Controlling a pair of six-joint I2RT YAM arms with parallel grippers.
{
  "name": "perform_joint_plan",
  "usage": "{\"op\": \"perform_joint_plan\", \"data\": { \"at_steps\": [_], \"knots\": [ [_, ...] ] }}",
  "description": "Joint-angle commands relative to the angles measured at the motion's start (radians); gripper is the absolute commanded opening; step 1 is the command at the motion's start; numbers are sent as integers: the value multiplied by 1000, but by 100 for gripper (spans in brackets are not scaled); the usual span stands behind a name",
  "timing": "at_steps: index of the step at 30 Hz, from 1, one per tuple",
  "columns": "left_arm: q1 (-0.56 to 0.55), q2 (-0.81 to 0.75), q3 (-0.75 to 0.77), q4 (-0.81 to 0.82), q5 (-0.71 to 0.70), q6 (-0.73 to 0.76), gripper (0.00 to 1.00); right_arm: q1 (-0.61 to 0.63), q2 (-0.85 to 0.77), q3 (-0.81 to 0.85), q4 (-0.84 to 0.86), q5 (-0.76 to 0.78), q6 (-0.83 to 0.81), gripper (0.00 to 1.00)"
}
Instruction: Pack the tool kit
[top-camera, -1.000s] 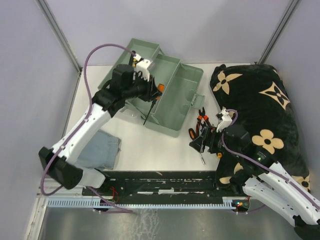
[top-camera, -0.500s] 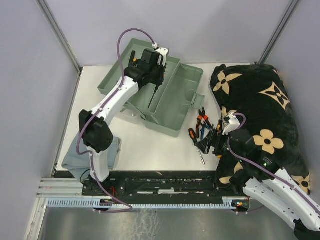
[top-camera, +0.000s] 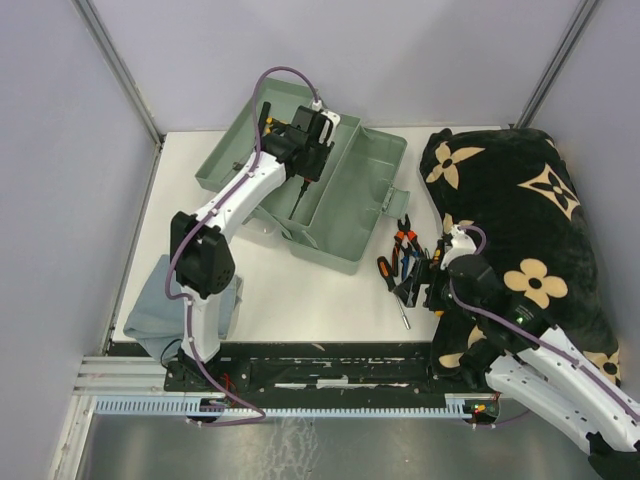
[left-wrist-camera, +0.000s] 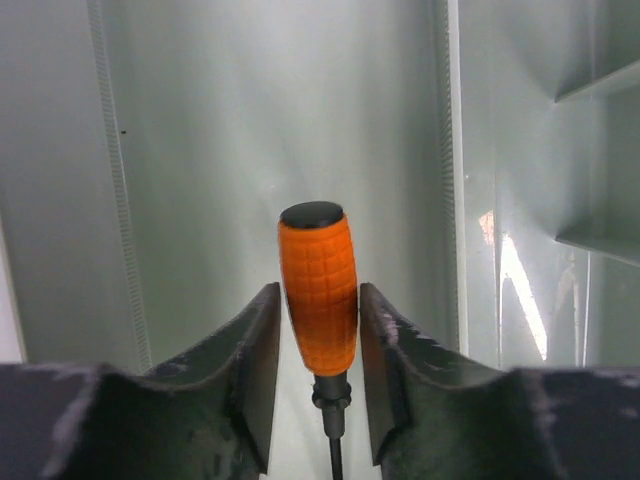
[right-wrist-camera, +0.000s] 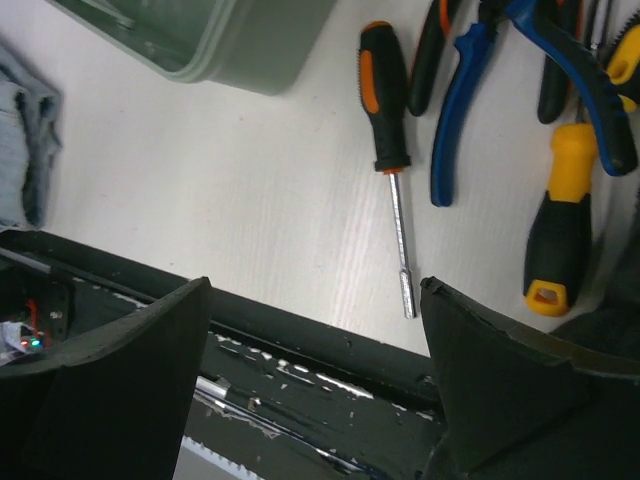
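Two arms are showing in my feed. My left tool (left-wrist-camera: 318, 295) is reaching into the open toolbox (top-camera: 365, 195), which is sitting at the far left of the tabletop (top-camera: 300, 290). It is releasing the orange-handled screwdriver (left-wrist-camera: 317, 255), with both fingers (left-wrist-camera: 262, 340) easing off the sides of the ribbed grip. The handle's black end cap is pointing toward the wrist camera, and the thin black shaft is running back under the tool. Behind it I am seeing only the pale green floor and ribbed walls of the box. I cannot tell whether the tip is touching the floor. My right tool (right-wrist-camera: 315, 300) is hovering wide apart over the near right of the tabletop, gripping nothing. Just beyond its fingers a black-and-orange screwdriver (right-wrist-camera: 384, 110) is lying flat with its steel shaft pointing toward the tool. Blue-handled pliers (right-wrist-camera: 460, 110) are lying just beside it, and a yellow-handled screwdriver (right-wrist-camera: 560, 220) is lying further right. All of these are lying outside the box, near its front corner. A grey-blue cloth (top-camera: 140, 315) is lying at the near left edge, and a black blanket (top-camera: 520, 220) is filling the right side.
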Motion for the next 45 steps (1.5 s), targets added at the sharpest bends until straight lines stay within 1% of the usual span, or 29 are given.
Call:
{"op": "perform_joint_plan", "data": {
  "at_steps": [1,2,3,5,9,11,14,17,19,22,25,27,30,36,39,45],
  "knots": [
    [-5,-52,55,8,-6,39,47,4,62,46,-45,101,-12,93],
    [-4,-65,55,7,-7,33,49,4,80,57,-62,114,-13,93],
    [-4,-84,47,14,-6,25,53,5,97,68,-79,122,-16,93],
    [-3,-123,24,33,7,8,58,3,125,84,-97,127,-23,93],
    [-4,-193,-8,30,68,-19,59,3,156,90,-94,126,-28,93],
    [-4,-244,-51,45,140,-35,59,4,163,87,-80,126,-32,93],
    [-4,-358,-224,127,239,-89,58,4,180,79,-61,116,-38,92],
    [-4,-528,-445,255,341,-142,58,4,219,62,-36,93,-38,88],
    [-3,-637,-582,335,375,-200,59,4,248,41,-14,84,-21,86],
    [-4,-791,-783,469,482,-297,61,4,292,-13,56,51,18,81],
    [-3,-918,-946,500,560,-351,61,4,332,-55,129,14,42,76],
    [-4,-986,-1016,478,536,-354,61,3,353,-64,152,14,44,73],
    [-4,-1101,-1117,461,448,-361,62,4,390,-64,165,19,38,70],
    [-4,-1271,-1240,508,360,-417,69,4,497,-44,198,19,18,64],
    [-4,-1300,-1259,536,346,-436,70,5,563,-17,207,22,-8,60],
    [-3,-1301,-1271,553,338,-456,70,15,687,44,187,66,-46,51]
  ]
}}
